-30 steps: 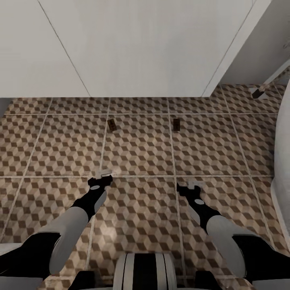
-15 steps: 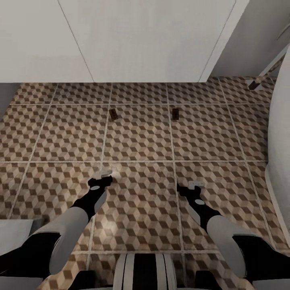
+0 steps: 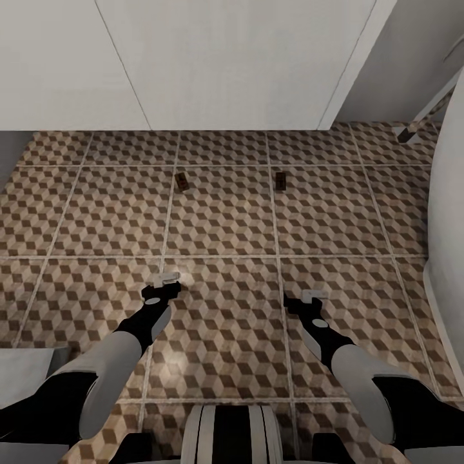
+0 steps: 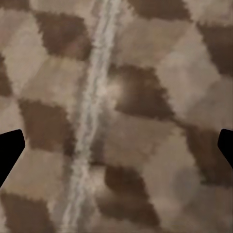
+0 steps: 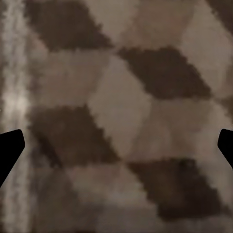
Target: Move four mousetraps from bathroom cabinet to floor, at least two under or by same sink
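Note:
Two mousetraps lie flat on the bathroom floor (image 3: 225,219), one (image 3: 182,182) ahead of my left arm and the other (image 3: 281,181) ahead of my right arm, both close to the white vanity front (image 3: 225,64) that carries the bathroom sink. My left gripper (image 3: 166,279) hangs low over the tiles, well short of the left trap. My right gripper (image 3: 314,296) hovers likewise short of the right trap. Both wrist views look straight at patterned tile, with the left gripper (image 4: 116,150) and right gripper (image 5: 116,150) open and nothing between the fingers. The cabinet is in view.
A white curved body (image 3: 448,225) rises along the right edge. A thin leg with a dark foot (image 3: 407,134) stands at the far right by a grey wall (image 3: 412,58). A pale block (image 3: 26,364) sits by my left arm.
The camera moved during the first half second, so the whole picture shifted and the vanity and traps sit higher. Since then nothing has visibly changed; both grippers keep their pose.

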